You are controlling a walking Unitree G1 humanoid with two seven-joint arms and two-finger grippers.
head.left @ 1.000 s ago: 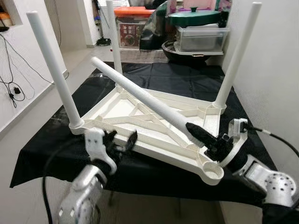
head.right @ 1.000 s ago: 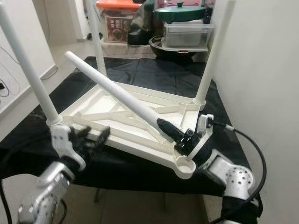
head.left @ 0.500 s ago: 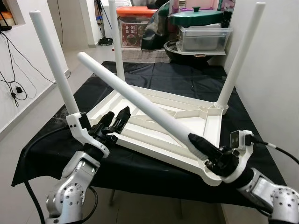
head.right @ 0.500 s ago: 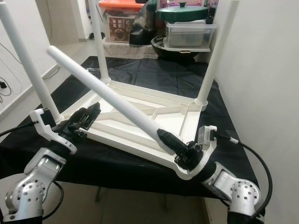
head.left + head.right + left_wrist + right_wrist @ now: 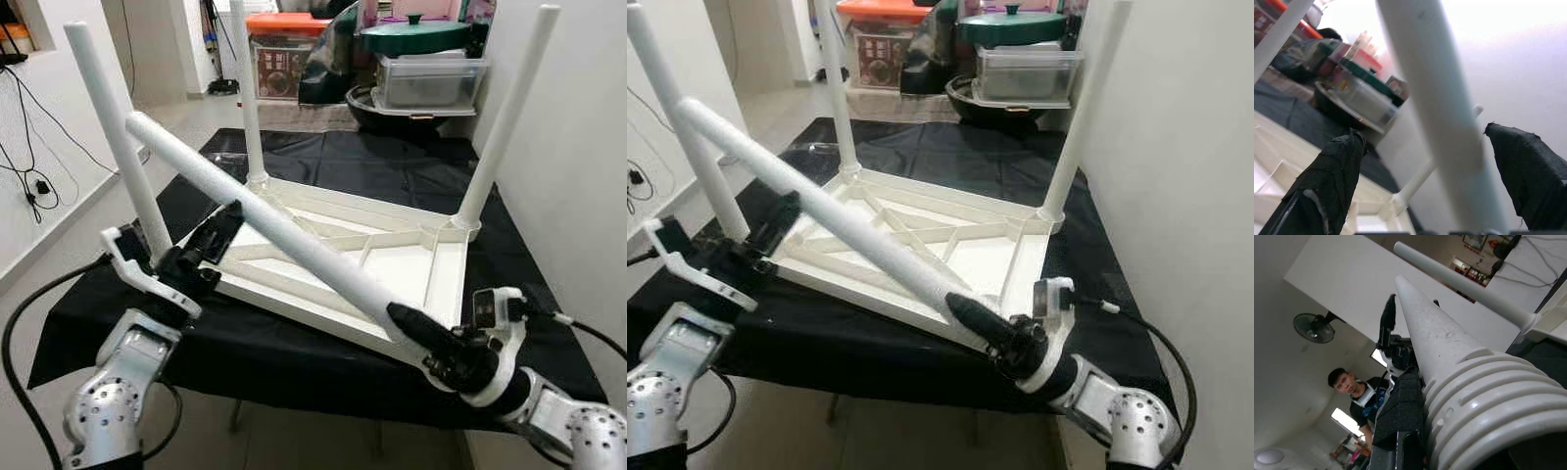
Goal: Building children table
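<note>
**Loose leg held at the near right corner of the inverted table**

The right gripper (image 5: 428, 338) is clamped on the threaded lower end of the loose table leg (image 5: 265, 220); in the right wrist view one black finger (image 5: 1400, 413) is pressed against the ribbed end of the leg. The gripper is positioned at the near right corner of the table top (image 5: 407, 269), just above its edge. From this grip the leg is angled upward and toward the robot's left, across the near part of the frame.

The left gripper (image 5: 211, 235) is held with its fingers spread at the near left side of the table top, and in the left wrist view the loose leg passes between them. Contact between these fingers and the leg cannot be confirmed.

The table top is laid upside down on a black cloth (image 5: 382, 162) with its ribbed underside exposed. Three fitted legs are seen standing upright: the near left leg (image 5: 113, 127), the far left leg (image 5: 245, 88) and the far right leg (image 5: 505, 108).

Beyond the cloth, a lidded clear container (image 5: 426, 78) is located beside the wall. A person (image 5: 1359, 396) is visible in the right wrist view.
</note>
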